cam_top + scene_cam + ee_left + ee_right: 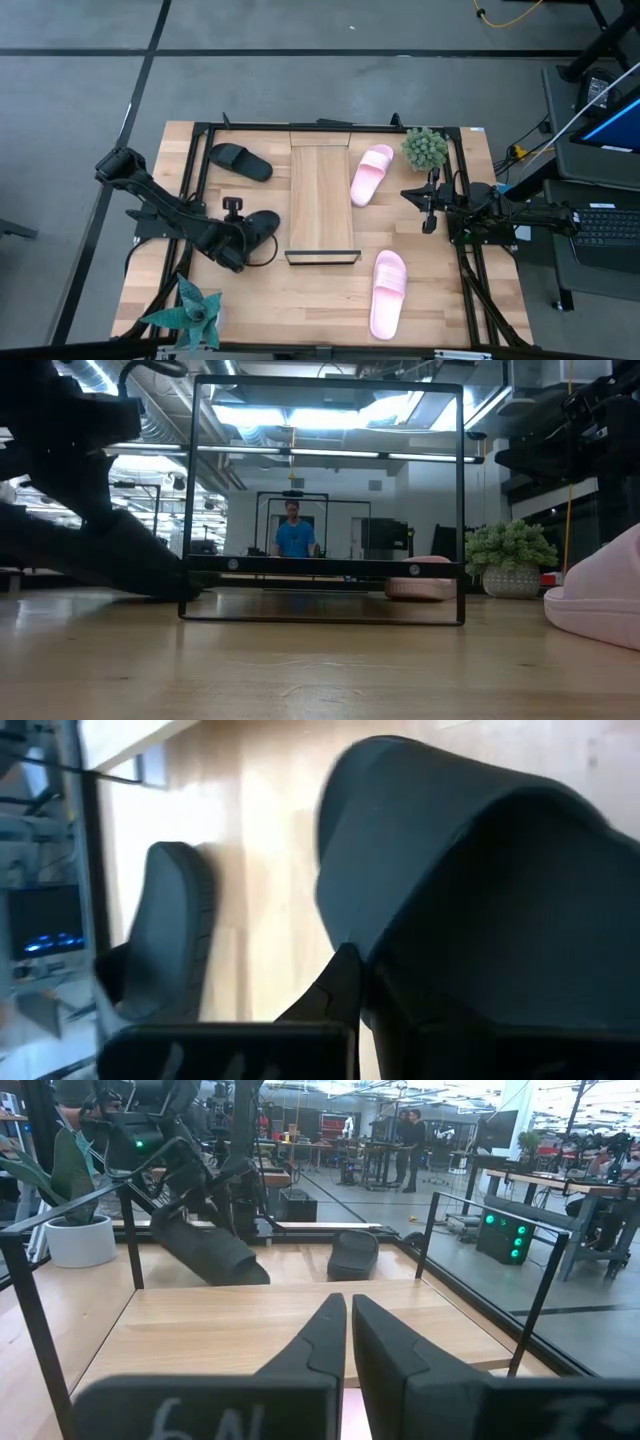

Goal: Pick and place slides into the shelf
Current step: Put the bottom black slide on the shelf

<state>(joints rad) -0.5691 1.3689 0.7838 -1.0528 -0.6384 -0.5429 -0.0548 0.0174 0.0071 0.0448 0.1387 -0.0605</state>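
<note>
Light-wood tabletop [300, 290] framed by black rails carries the shelf [322, 200] at its middle, bare of slides. Left of the shelf, the left gripper [243, 240] is clamped shut on a black slide [262, 226], which sits tilted just beside the shelf's near-left corner; the left wrist view shows the finger [335, 995] pressed against the slide's strap. A second black slide [240, 160] lies flat farther back on the same side of the shelf. One pink slide [371, 174] lies just right of the shelf, beside a small green plant [425, 148], and another pink slide [388, 292] lies nearer than the shelf, to its right. The right gripper [430, 218] waits right of the shelf, fingers nearly together and holding nothing. A spiky plant [190, 312] stands at the near-left corner of the table.
</note>
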